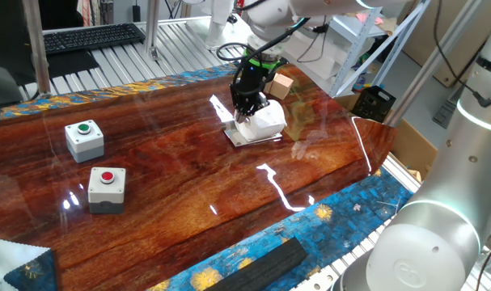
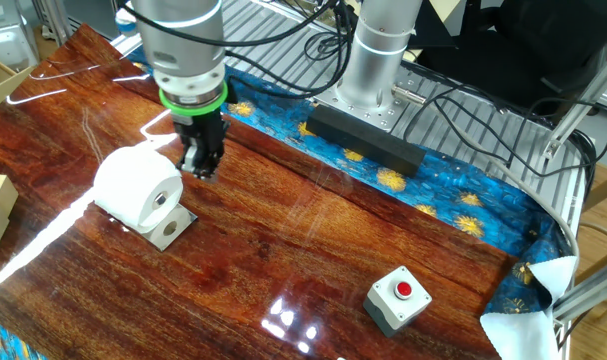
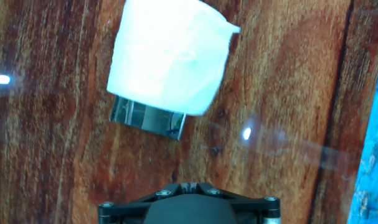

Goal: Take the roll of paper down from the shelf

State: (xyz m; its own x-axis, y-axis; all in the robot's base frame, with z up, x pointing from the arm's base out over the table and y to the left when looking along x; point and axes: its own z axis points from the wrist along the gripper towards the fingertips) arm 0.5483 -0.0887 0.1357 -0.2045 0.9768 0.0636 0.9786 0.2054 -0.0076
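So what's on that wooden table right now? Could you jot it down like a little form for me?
Paper: white soft roll of tissue paper, lying on its side on the plate
Plate: small flat silvery plate, under the roll
Claw: black two-finger claw, beside the roll, holding nothing; open or shut unclear
Buttons: white box with green button, white box with red button
Table: glossy reddish wooden table
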